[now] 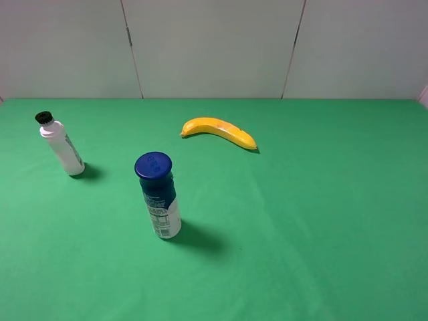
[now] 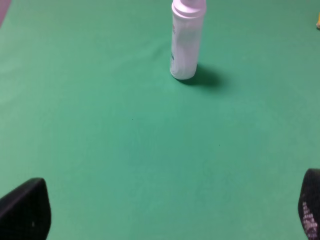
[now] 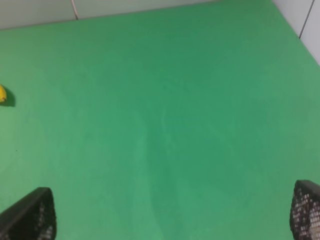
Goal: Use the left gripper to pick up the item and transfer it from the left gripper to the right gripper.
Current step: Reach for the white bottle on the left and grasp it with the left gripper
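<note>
The item, a slim white bottle (image 1: 61, 145) with a small black cap, stands upright at the far left of the green table (image 1: 307, 221). It also shows in the left wrist view (image 2: 186, 42), ahead of the left gripper (image 2: 165, 210), well apart from it. The left gripper's two dark fingertips (image 2: 25, 210) sit wide apart with nothing between them. The right gripper (image 3: 170, 212) is open and empty over bare green cloth; its dark fingertips (image 3: 30, 215) show at the frame's lower corners. Neither arm shows in the exterior high view.
A blue-lidded bottle (image 1: 158, 195) stands upright left of the table's middle. A yellow banana (image 1: 219, 130) lies behind it toward the back; its tip shows in the right wrist view (image 3: 2, 94). A grey panelled wall (image 1: 214, 47) runs along the back edge.
</note>
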Robot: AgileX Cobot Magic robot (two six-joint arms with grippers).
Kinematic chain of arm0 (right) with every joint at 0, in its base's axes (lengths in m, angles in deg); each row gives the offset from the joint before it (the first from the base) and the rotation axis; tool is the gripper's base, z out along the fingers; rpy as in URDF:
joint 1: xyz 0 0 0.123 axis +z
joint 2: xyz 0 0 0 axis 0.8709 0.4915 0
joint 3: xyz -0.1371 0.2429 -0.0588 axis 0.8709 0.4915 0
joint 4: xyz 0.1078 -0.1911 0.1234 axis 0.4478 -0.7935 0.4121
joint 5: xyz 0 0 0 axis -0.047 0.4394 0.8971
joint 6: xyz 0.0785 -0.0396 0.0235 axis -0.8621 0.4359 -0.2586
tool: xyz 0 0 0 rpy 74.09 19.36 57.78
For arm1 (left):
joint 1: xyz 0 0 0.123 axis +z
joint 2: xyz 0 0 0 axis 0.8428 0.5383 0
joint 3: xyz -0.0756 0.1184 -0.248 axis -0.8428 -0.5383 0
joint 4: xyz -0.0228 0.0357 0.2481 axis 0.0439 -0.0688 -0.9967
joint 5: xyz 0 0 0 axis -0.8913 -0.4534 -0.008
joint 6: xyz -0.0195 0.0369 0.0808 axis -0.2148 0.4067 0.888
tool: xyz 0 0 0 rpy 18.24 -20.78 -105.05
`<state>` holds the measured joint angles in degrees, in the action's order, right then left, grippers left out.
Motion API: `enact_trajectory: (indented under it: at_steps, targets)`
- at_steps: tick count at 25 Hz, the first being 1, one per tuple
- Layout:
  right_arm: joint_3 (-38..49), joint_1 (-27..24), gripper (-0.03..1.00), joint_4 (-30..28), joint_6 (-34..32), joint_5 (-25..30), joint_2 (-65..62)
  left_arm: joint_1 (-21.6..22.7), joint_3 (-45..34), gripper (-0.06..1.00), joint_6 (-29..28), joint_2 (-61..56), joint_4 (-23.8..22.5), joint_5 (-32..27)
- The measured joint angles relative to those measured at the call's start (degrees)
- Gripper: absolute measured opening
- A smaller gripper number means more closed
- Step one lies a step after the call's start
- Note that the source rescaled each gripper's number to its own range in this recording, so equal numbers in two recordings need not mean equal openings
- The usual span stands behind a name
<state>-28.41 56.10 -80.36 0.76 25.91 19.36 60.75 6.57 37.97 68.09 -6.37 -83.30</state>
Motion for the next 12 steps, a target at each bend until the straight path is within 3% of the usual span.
enact_trajectory:
  at_steps: [12]
  targets:
    - [0.0, 0.0, 1.00, 0.0, 0.0, 0.0, 0.0, 0.0, 0.0, 1.00, 0.0, 0.0, 0.0, 0.0]
